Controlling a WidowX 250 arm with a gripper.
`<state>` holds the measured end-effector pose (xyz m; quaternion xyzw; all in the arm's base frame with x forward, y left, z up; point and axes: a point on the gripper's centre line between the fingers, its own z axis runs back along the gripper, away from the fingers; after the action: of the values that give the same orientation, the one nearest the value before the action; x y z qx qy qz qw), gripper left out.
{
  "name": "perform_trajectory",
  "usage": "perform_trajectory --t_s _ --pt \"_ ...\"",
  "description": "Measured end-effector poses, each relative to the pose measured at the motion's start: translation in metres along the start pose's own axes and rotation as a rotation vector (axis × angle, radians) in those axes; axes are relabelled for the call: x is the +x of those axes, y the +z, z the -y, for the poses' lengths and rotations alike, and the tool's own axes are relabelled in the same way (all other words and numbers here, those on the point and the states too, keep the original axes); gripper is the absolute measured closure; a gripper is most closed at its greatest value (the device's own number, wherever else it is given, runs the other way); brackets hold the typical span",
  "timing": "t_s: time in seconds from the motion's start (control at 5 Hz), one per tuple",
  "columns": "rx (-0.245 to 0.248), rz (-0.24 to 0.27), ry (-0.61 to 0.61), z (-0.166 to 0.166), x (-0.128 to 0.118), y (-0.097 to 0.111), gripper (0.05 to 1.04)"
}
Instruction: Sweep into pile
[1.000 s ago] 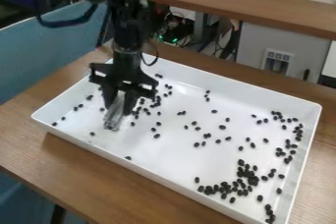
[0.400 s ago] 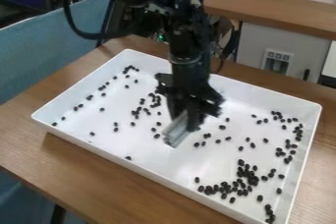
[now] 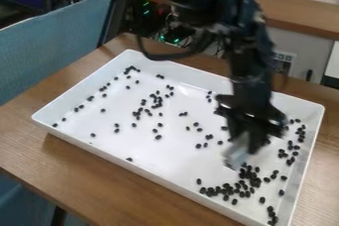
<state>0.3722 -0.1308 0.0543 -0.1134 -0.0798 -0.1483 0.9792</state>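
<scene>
Over the right half of the white tray [image 3: 159, 176] hangs my gripper [image 3: 246, 143], shut on a pale grey sweeping tool [image 3: 236, 155]. The tool's lower end is just up and left of the densest pile of black beans [image 3: 248, 179], near the tray's lower right corner. Loose black beans [image 3: 157, 102] lie scattered over the middle and left, with a small cluster at the upper left corner. More beans follow the right wall, some of them partly hidden by the gripper.
The tray's raised walls surround the beans on a wooden table [image 3: 79, 170]. A blue-grey partition [image 3: 53, 46] stands at the left. Behind the table are a wooden shelf [image 3: 298, 13], cables and a grey cabinet.
The gripper has moved with the tool from the tray's left part across to its right part. Beans at the left and upper left have come into sight.
</scene>
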Motion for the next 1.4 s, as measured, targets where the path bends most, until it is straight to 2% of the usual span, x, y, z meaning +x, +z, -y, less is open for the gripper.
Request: perform_trajectory --t_s 0.2,0.6,0.8,1.0,1.2,1.4 --pt "-0.076 -0.036 0.005 0.018 0.01 -0.018 0.706" --pt "-0.101 -0.033 0.087 0.02 0.014 -0.029 0.706" --pt "-0.157 -0.016 0.12 0.01 0.013 -0.028 0.706" --pt "-0.175 -0.041 0.138 0.008 0.018 -0.036 0.706" --pt "-0.189 -0.112 0.161 0.01 0.031 -0.043 0.706" --pt "-0.206 -0.156 0.181 0.002 0.036 -0.046 0.706"
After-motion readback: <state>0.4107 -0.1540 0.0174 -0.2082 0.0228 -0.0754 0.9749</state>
